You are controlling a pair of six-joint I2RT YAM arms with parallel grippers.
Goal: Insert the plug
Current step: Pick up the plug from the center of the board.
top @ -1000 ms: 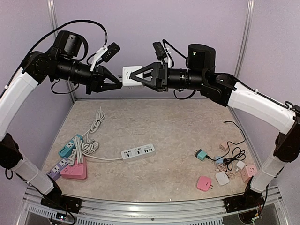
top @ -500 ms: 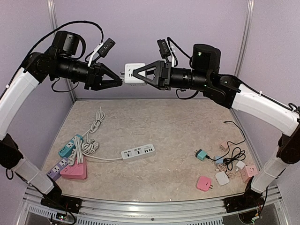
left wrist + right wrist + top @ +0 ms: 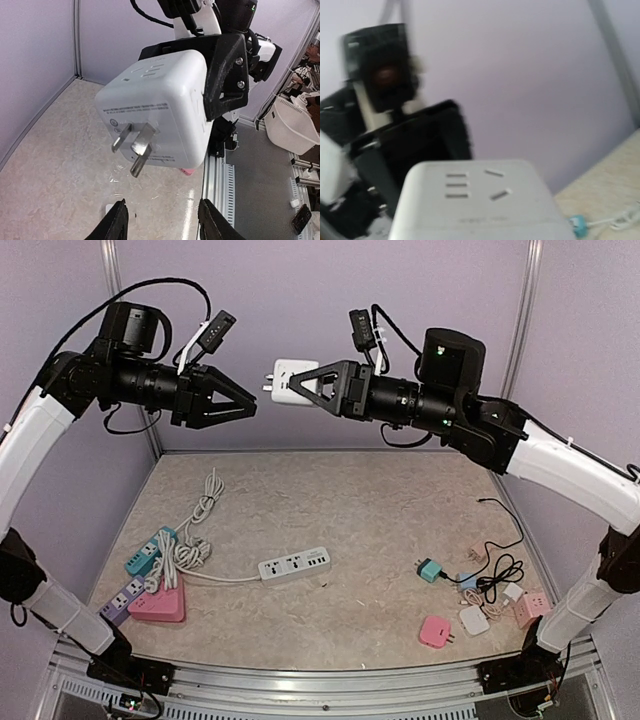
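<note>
The plug [image 3: 287, 381] is a white cube adapter with metal prongs, held high above the table. My right gripper [image 3: 303, 387] is shut on its sides. In the left wrist view the plug [image 3: 165, 100] fills the upper middle, prongs pointing at the camera, with a black right finger [image 3: 225, 75] along its side. My left gripper [image 3: 250, 407] hangs a short way left of the plug, apart from it. Its fingertips [image 3: 118, 222] stand open around empty air. The right wrist view shows the plug's [image 3: 480, 205] socket face close up and blurred.
On the table lie a white power strip [image 3: 294, 566], and at the left a teal strip [image 3: 150, 551], a purple strip [image 3: 124, 599] and a pink triangular one [image 3: 158, 605] with coiled white cord. Small pink [image 3: 436, 631], teal [image 3: 429, 569] and white [image 3: 473, 620] adapters sit near right.
My left gripper has opened, let go of the plug and moved slightly up. The right gripper has carried the plug slightly up and to the right.
</note>
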